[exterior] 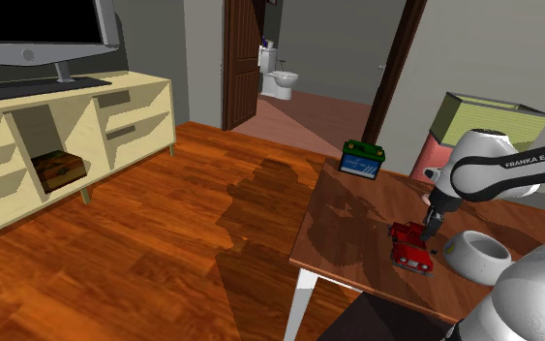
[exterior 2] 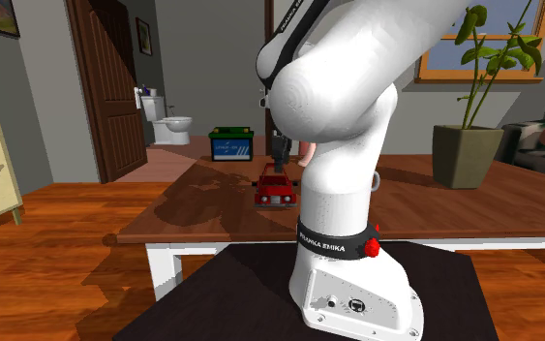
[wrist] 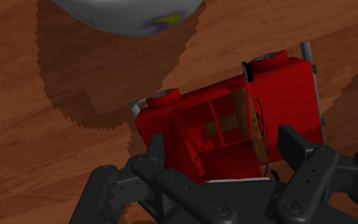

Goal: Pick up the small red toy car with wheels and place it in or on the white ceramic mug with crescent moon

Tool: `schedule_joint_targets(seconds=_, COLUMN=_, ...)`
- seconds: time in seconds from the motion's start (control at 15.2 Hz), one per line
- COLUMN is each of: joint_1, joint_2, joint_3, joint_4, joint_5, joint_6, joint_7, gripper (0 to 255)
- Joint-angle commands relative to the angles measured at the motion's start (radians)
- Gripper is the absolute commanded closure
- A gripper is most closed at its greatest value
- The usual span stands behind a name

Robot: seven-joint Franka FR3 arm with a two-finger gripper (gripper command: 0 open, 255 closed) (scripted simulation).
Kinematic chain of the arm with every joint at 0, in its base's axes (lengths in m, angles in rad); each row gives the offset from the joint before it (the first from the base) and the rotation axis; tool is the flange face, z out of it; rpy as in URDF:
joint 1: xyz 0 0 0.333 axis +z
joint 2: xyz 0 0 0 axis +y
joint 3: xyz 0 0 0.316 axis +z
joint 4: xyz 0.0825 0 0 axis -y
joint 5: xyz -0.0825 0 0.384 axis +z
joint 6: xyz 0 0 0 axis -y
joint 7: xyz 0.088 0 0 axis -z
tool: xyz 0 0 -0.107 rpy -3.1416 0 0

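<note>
Gripper (wrist: pixel 223 141): fingers spread, set on either side of the car's open rear bed; contact cannot be confirmed.
Red toy car (exterior: pixel 410 247): seen upright on the wooden table (exterior: pixel 357 208), directly under the gripper.
White mug (exterior: pixel 459 257): stood just beside the car, toward the shoulder view's right; a yellow crescent is noted on its wall.
Green-topped box (exterior: pixel 364 157): placed near the table's far corner, well apart.

Red toy car (exterior 2: pixel 276 187) on the table (exterior 2: pixel 202 221) — gripper (exterior 2: pixel 280 153) right over it.
</note>
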Motion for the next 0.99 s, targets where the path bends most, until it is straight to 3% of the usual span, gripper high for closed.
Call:
schedule_joint_targets(seconds=0.0, joint_1=0.0, joint_2=0.0, joint_3=0.0, joint_4=0.0, joint_5=0.0, joint_6=0.0, joint_7=0.0, gripper=0)
schedule_joint_targets(seconds=0.07, joint_1=0.0, joint_2=0.0, joint_3=0.0, joint_4=0.0, joint_5=0.0, joint_6=0.0, joint_7=0.0, gripper=255)
schedule_joint_targets(seconds=0.66, joint_1=0.0, joint_2=0.0, joint_3=0.0, joint_4=0.0, joint_5=0.0, joint_6=0.0, joint_7=0.0, gripper=255)
schedule_joint_targets(seconds=0.92, joint_1=-0.009, joint_2=-0.066, joint_3=0.034, joint_4=0.021, joint_5=0.019, joint_6=-0.086, joint_7=-0.002, gripper=255)
